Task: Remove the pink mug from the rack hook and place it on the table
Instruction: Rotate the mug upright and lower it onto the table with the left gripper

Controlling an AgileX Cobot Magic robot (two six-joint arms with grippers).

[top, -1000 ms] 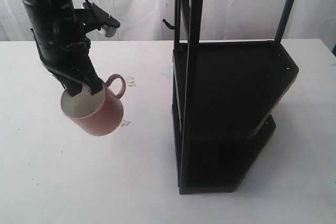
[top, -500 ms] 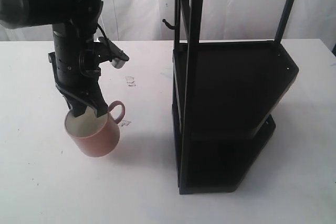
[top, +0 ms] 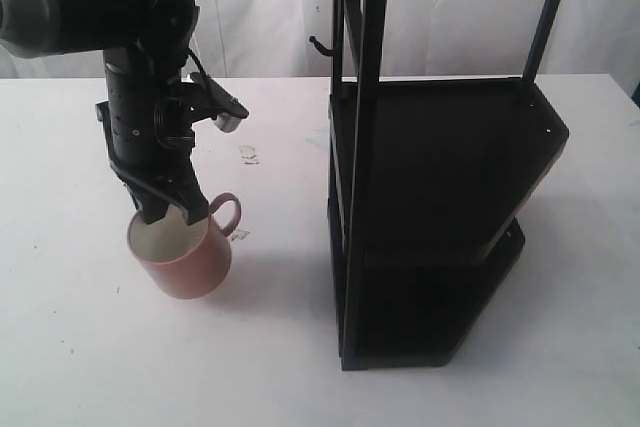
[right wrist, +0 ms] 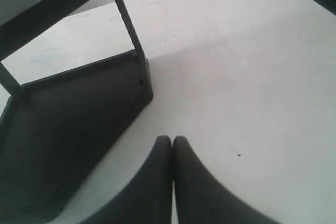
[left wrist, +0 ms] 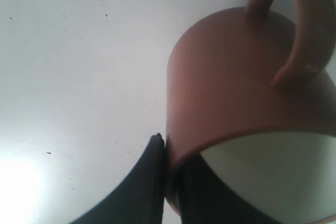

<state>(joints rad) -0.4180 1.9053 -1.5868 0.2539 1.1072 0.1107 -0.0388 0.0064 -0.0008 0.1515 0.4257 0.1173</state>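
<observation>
The pink mug (top: 190,259) is low over the white table (top: 90,347), left of the rack (top: 440,207), tilted with its cream inside showing; whether its base touches the table I cannot tell. My left gripper (top: 165,209) is shut on its rim, one finger inside and one outside. In the left wrist view the pink mug (left wrist: 231,77) fills the right half of the picture, its handle (left wrist: 304,24) away from the left gripper (left wrist: 168,153). The rack hook (top: 320,46) sticks out bare from the rack's upright post. My right gripper (right wrist: 172,141) is shut with nothing in it, over the table beside the rack's lower shelf (right wrist: 68,129).
Bits of tape (top: 248,154) lie on the table behind the mug. The rack's shelves take up the right half of the exterior view. White curtains hang behind the table.
My left arm has swung upright and lowered the mug toward the table, with only a slight further drop in the last half second. The right arm has not moved.
</observation>
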